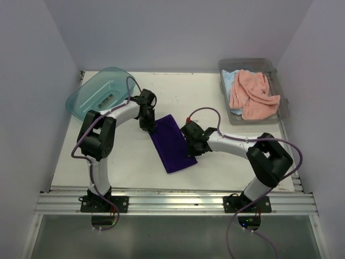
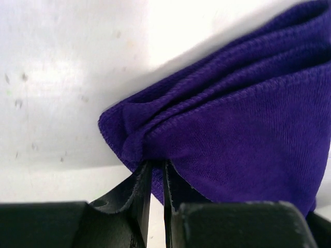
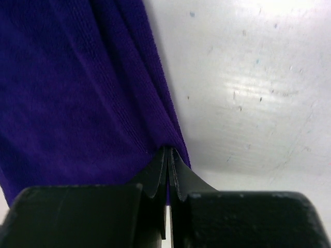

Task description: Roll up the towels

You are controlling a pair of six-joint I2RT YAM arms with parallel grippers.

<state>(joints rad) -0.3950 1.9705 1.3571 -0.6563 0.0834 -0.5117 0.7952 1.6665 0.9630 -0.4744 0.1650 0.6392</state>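
Note:
A dark purple towel (image 1: 172, 143) lies folded in a long strip on the white table, slanting from back centre toward the front. My left gripper (image 1: 147, 126) is shut on its far left corner; in the left wrist view the cloth (image 2: 232, 124) bunches into the pinch of that gripper (image 2: 156, 164). My right gripper (image 1: 190, 141) is shut on the towel's right edge; the right wrist view shows the purple fabric (image 3: 77, 93) caught in the closed gripper (image 3: 169, 152). A salmon pink towel (image 1: 253, 95) and a light blue towel (image 1: 229, 79) lie in the clear grey bin (image 1: 284, 105).
A teal translucent tub (image 1: 102, 94) lies tipped at the back left, just behind the left arm. The grey bin stands at the back right corner. Purple walls close in on three sides. A metal rail (image 1: 172, 202) runs along the near edge.

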